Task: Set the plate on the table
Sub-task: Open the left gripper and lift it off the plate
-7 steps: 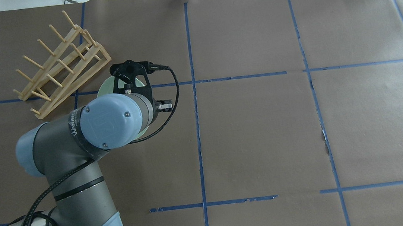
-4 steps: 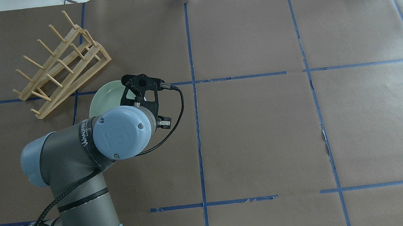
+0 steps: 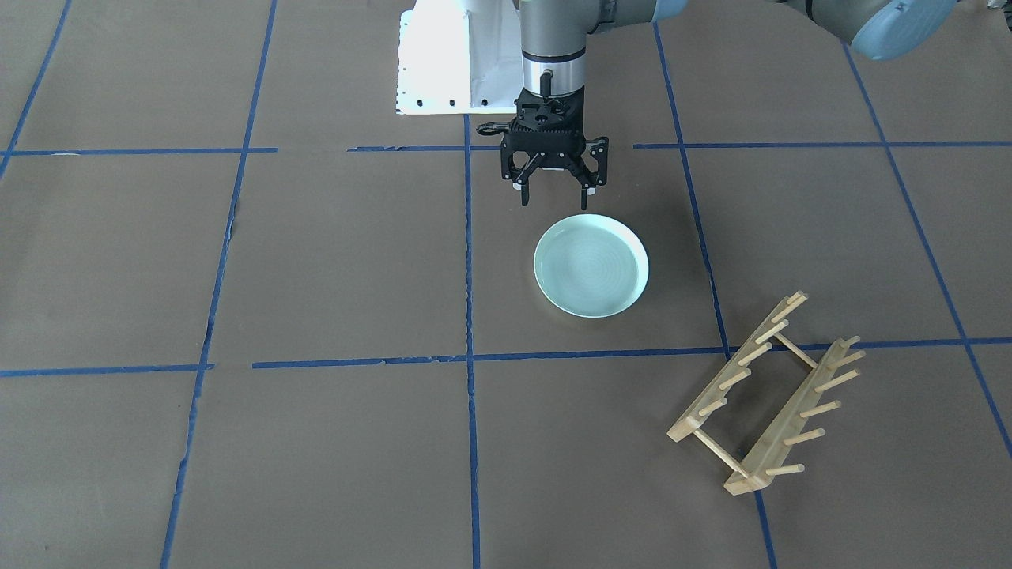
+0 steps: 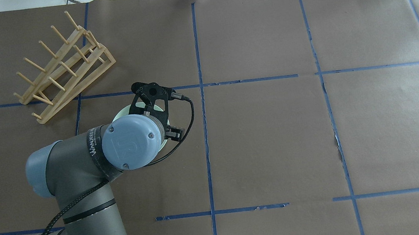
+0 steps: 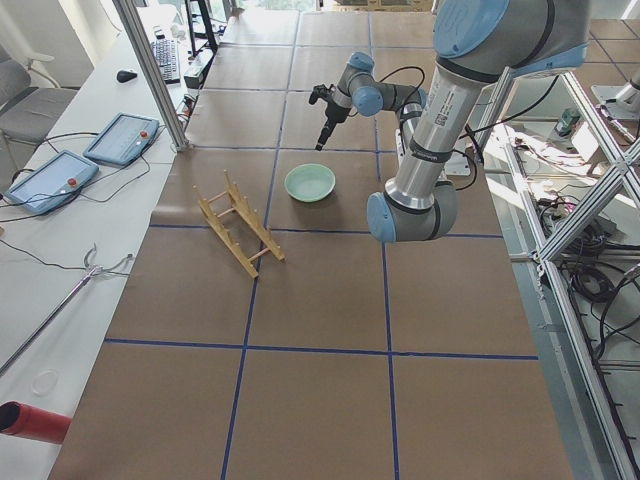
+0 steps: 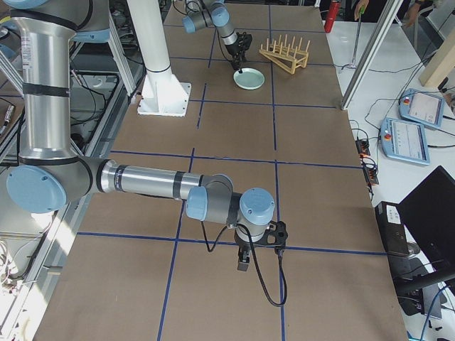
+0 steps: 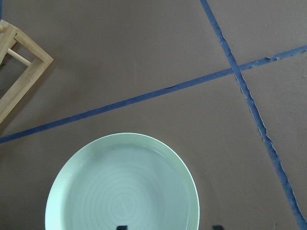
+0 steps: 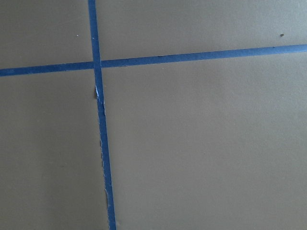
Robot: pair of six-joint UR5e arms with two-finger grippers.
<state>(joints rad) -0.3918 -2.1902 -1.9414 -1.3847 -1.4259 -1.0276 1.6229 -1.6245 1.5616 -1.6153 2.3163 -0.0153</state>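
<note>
While your left gripper (image 3: 553, 201) hangs spread and empty, the plate (image 3: 591, 265) lies just below it; dipping as you withdraw could clip its rim.

The left gripper (image 3: 553, 201) hangs at a tilt, just above the edge of the plate (image 3: 591, 266) nearest the robot's base. Its jaws are spread wide with nothing between them. The right arm (image 6: 142, 181) stretches out low, well apart from the plate. The right gripper (image 6: 243, 264) points downward, and whether its jaws are apart cannot be told.
</note>
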